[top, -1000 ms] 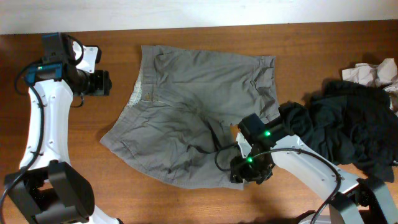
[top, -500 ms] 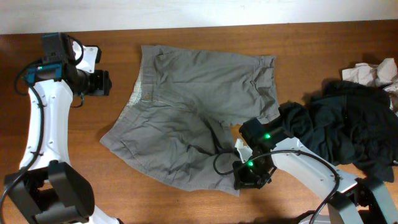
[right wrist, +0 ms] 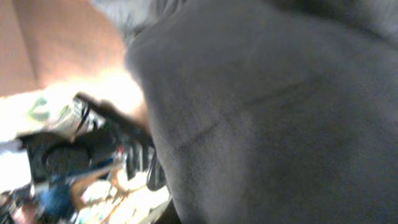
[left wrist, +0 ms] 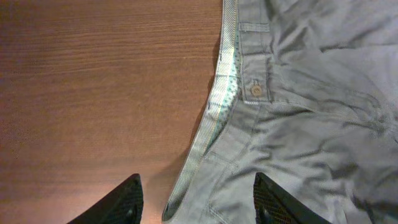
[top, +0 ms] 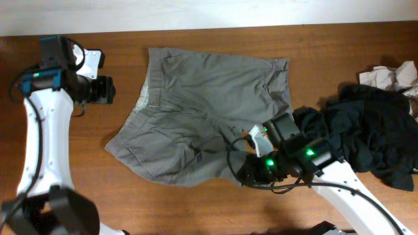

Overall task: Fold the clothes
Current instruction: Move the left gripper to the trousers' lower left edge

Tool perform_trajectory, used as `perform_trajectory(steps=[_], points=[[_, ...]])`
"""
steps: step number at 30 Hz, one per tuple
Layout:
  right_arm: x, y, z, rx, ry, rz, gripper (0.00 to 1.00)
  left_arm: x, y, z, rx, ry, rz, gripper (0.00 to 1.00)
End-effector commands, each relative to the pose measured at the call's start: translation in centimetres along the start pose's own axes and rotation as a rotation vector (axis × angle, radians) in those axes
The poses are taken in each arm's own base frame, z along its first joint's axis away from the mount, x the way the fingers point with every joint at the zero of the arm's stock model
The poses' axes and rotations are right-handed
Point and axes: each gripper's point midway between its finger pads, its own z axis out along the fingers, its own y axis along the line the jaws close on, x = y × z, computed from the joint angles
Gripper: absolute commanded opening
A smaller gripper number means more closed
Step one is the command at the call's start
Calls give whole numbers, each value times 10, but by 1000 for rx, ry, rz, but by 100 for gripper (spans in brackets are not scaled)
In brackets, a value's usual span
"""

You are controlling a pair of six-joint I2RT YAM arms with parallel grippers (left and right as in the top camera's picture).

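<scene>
While the left tool [top: 104, 88] hangs with its jaws apart above the wood, the right tool [top: 243, 175] is closed at the lower hem of the grey-olive shorts [top: 202, 117], where the cloth bunches up against it. The shorts lie spread on the tabletop [top: 196, 209] between the two tools, their waist end towards the left tool and their leg ends towards the right one.

From the left wrist, the left tool's [left wrist: 198, 202] two dark fingertips [left wrist: 127, 200] frame the pale striped waistband [left wrist: 214, 118], which runs away just ahead of them. A button [left wrist: 254, 91] sits beyond, on the side of the far fingertip.

The right wrist view is blurred and mostly filled by grey fabric [right wrist: 280, 124] lying close over the lens, and the tool's own fingers cannot be made out there.

Just beyond the right tool's arm, on its outer side, black garments [top: 372, 137] sit heaped. A crumpled pale cloth [top: 392, 77] rests at their far edge, well apart from both tools.
</scene>
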Motion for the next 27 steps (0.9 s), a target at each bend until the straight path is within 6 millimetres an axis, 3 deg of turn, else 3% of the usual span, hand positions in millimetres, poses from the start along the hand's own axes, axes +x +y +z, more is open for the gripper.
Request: perform_trajectory(steps=[1, 7, 15, 19, 27], points=[[-18, -13, -13, 124, -117, 37, 4, 1, -5, -47, -30, -69, -23, 55], [-26, -32, -16, 229, -162, 50, 4, 36, 7, -43, -115, 57, -184, 54], [-29, -42, -20, 252, -178, 99, 4, 110, 17, 8, -45, 234, -434, 58], [-28, -43, -20, 256, -174, 102, 4, 126, 12, 32, 94, 216, -495, 64], [-28, -44, -21, 261, -178, 102, 4, 145, 1, 62, 157, 210, -504, 73]])
